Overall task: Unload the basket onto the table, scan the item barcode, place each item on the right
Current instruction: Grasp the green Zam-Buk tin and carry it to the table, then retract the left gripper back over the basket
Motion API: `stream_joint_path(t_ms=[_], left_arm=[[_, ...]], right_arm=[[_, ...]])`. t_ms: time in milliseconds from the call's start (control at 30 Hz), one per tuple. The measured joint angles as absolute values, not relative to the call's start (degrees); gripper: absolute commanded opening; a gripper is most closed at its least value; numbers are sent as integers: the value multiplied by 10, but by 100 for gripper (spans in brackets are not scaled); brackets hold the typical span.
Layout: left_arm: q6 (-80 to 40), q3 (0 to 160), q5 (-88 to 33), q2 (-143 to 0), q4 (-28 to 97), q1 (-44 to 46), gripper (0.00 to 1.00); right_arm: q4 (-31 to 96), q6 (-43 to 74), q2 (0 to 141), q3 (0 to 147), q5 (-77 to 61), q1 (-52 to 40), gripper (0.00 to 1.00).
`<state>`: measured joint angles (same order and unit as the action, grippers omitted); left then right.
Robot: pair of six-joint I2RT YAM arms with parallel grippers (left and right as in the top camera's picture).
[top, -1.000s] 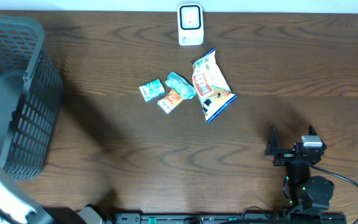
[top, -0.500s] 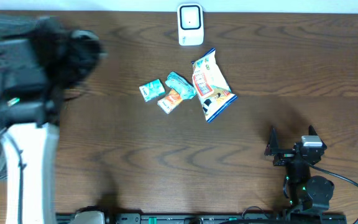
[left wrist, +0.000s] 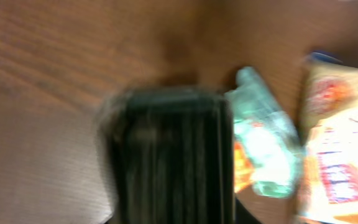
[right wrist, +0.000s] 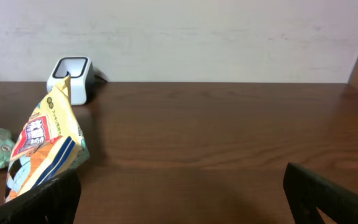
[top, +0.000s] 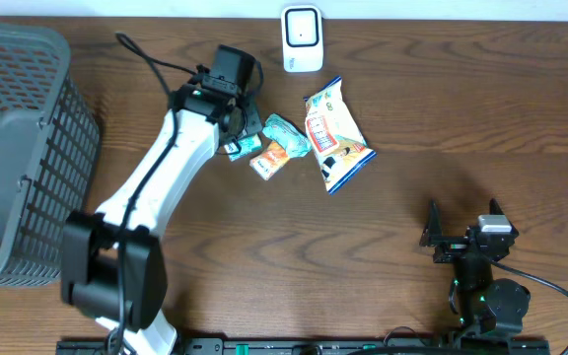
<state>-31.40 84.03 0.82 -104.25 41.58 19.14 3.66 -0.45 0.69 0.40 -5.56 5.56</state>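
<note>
At the middle of the dark wooden desk, a little heap of snacks lies just below a small white barcode scanner that stands at the far edge. The orange-and-white snack bag lies flat, its left side touching a crumpled teal packet. A small orange packet sits just beside that, and a flat teal packet is half hidden under the left pincer. That pincer hangs right over the flat teal packet on its long white arm. Its own camera view is blurred, and I cannot tell whether it is released or clenched. The right pincer rests near the front edge, well apart from the heap, fingers spread wide and holding nothing. A grey plastic mesh basket stands at the left end.
</note>
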Motion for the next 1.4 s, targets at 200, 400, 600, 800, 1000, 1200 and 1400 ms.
stream_joint_path(t_ms=[200, 400, 600, 800, 1000, 1200, 1400], left_arm=[[-296, 840, 31, -1074, 433, 191, 76], [-255, 840, 90, -1062, 460, 174, 77], [-250, 840, 110, -955, 474, 121, 91], [-254, 841, 118, -877, 502, 51, 93], [-271, 841, 120, -875, 525, 4, 93], [-272, 841, 120, -859, 525, 4, 94], [-272, 862, 119, -721, 529, -27, 95]], right_arm=[[37, -5, 7, 4, -56, 56, 99], [37, -4, 7, 4, -56, 56, 99], [37, -5, 7, 4, -56, 56, 99], [37, -4, 7, 4, -56, 56, 99], [37, -5, 7, 4, -56, 56, 99], [37, -4, 7, 4, -56, 56, 99], [37, -4, 7, 4, -56, 56, 99]])
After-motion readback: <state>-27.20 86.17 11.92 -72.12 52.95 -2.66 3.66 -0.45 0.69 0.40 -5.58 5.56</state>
